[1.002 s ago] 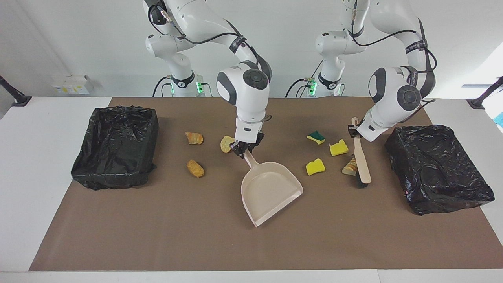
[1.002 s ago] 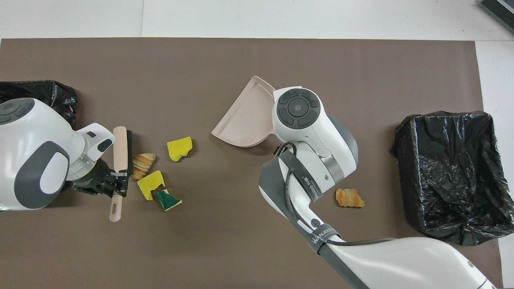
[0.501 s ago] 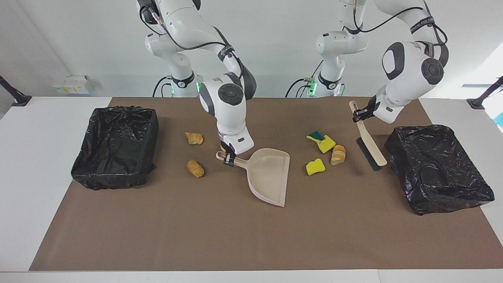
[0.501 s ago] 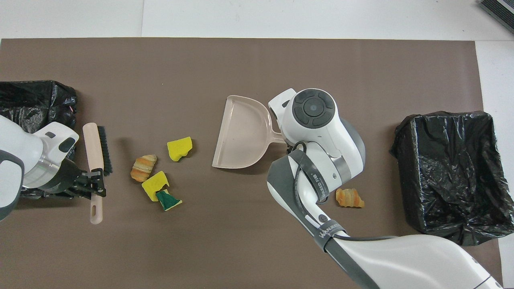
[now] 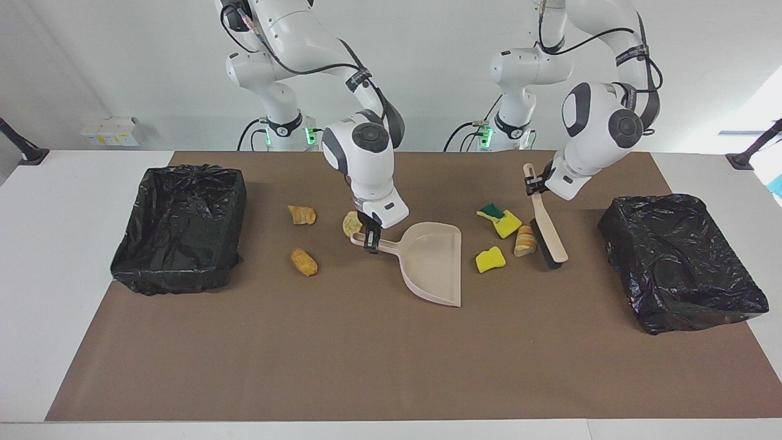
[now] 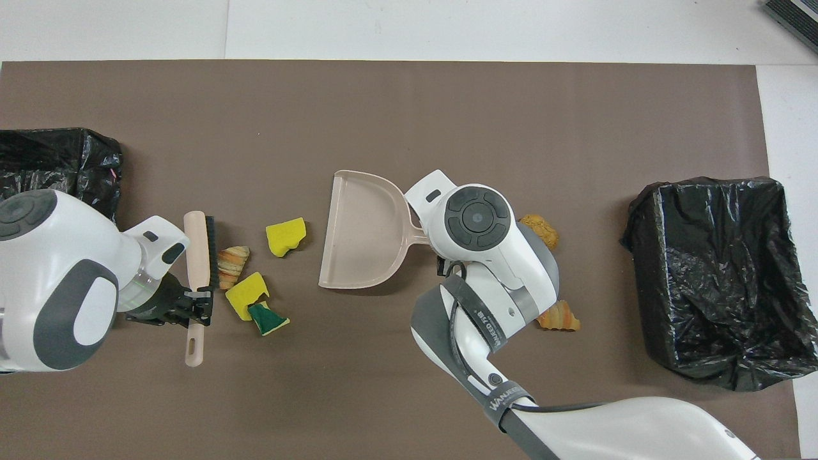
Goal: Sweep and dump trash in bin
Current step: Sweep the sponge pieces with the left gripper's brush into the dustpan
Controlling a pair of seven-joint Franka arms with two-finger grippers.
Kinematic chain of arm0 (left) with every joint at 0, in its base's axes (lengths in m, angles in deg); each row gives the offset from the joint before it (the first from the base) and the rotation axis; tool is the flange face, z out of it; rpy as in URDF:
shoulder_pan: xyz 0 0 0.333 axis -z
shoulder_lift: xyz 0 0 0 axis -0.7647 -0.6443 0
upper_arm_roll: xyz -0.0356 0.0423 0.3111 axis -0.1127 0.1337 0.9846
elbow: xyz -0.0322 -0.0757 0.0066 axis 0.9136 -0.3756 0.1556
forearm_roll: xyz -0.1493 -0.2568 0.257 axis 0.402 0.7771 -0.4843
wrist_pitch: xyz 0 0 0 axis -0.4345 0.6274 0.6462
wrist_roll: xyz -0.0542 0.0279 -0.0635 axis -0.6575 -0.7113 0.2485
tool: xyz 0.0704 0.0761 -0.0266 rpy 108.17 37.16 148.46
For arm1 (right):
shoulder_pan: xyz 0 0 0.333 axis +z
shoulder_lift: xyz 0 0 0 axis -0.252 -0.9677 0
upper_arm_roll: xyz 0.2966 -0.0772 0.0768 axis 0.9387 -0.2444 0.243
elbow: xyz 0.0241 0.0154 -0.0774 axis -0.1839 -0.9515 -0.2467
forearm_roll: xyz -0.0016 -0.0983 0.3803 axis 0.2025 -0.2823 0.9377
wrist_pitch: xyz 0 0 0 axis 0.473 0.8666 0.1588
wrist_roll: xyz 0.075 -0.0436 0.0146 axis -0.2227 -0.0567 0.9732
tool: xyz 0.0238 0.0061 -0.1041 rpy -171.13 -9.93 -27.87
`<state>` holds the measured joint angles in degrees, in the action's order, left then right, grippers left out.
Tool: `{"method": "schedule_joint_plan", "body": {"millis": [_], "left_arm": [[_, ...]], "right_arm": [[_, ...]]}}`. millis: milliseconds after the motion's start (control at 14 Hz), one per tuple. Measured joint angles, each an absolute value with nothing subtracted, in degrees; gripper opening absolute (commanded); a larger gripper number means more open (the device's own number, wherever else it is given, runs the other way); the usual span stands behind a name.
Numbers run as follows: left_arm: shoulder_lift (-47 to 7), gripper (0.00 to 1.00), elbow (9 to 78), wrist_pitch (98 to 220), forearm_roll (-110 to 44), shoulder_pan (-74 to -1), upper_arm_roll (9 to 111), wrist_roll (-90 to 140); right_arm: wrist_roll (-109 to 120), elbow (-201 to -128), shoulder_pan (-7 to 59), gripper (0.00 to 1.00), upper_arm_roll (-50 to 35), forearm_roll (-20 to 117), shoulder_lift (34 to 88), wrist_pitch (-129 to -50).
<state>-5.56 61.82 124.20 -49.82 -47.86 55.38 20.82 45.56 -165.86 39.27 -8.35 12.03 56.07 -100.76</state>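
Worktop [image 5: 391, 366] with brown mat. Two black-lined bins: one [image 5: 180, 226] at right arm's end, one [image 5: 681, 260] at left arm's end, the latter cut off at the overhead view's edge and partly hidden by the left arm. Beige dustpan [image 5: 431, 263] mid-mat, mouth toward left arm's end; right tool [image 5: 371, 239] clamped on its handle. Brush [image 5: 545, 232] tilted, bristles down beside the striped pastry scrap [image 5: 525, 240]; left tool [image 5: 533, 183] gripping its handle. Contact with the scrap hard to make out. Trash: yellow sponge [image 5: 490, 260], yellow chunk [image 5: 507, 223] touching green-topped one [image 5: 490, 211], all between pan and brush. Three tan pieces [image 5: 303, 261] [image 5: 302, 214] [image 5: 352, 223] near right arm; in overhead view the arm hides one fully and covers part of the other two.
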Motion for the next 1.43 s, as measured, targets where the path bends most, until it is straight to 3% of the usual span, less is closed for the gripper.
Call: {"method": "schedule_joint_plan", "body": {"millis": [715,1002,1216,1431], "left_arm": [[-6.67,0.0,63.06,132.06,-42.54,-30.87,55.03,29.27],[-6.65,0.0,57.11,126.53,-42.17,-31.21,56.2,29.07],[-5.34,0.0,51.09,117.05,-42.26,-35.73,57.26,28.35],[-5.03,0.0,51.91,116.18,-43.2,-41.68,57.74,24.11]], "right_arm": [[48.44,-166.51,40.47,0.0,-8.36,12.04,55.24,-101.08],[49.35,-166.48,40.52,0.0,-8.35,12.0,55.23,-101.09],[52.01,-166.25,40.4,0.0,-8.53,12.0,55.42,-100.08],[52.92,-166.07,39.58,0.0,-8.83,9.57,57.59,-95.64]]}}
